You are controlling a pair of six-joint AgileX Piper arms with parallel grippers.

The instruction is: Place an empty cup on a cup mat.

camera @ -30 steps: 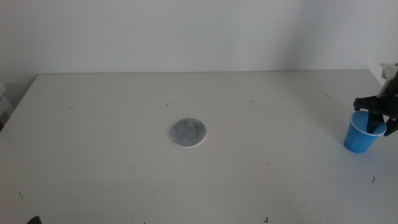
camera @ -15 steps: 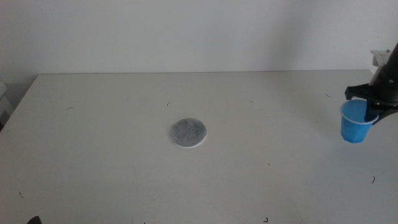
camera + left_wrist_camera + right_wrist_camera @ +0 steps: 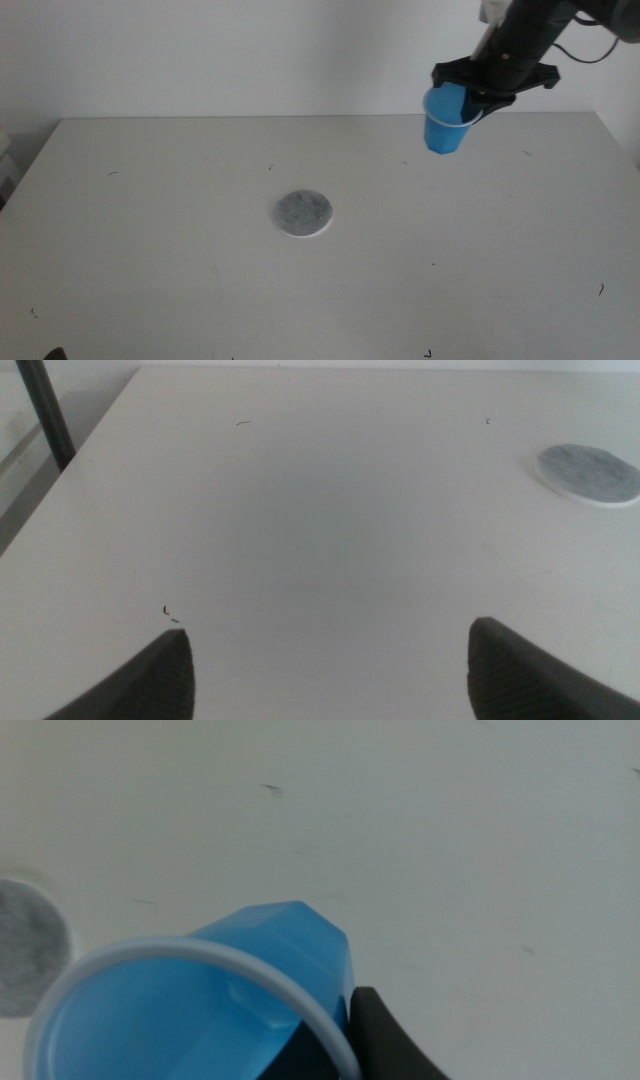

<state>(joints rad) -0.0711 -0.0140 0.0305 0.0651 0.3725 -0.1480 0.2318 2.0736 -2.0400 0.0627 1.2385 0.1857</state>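
Middle view shows the right tool [image 3: 478,93] high above the far right part of the worktop [image 3: 180,260], its two dark jaws pinching the rim of the cup [image 3: 444,122], one jaw inside the mouth and one outside. The cup hangs clear of the worktop, roughly upright with a slight tilt, and it looks empty. The right arm [image 3: 540,30] slants up from it toward the picture's top right corner.

The cup mat [image 3: 302,213] lies flat near the middle of the worktop, well apart from the cup, nearer the camera and to the cup's left. Nothing stands on the mat, and the stretch of worktop between mat and cup carries only a few small dark specks [image 3: 270,167].

Right wrist view looks into the cup [image 3: 200,1010] from just above: pale rim, blue inside, a dark jaw pressed against the outer wall beside the rim. An edge of the mat [image 3: 30,948] shows on the worktop [image 3: 480,850] below.

Left wrist view shows the left tool [image 3: 330,670] waiting low over the near left part of the worktop [image 3: 300,510], its jaws spread wide with nothing between them. The mat [image 3: 588,473] lies some way ahead of it, and a dark post [image 3: 45,412] stands past the worktop's edge.
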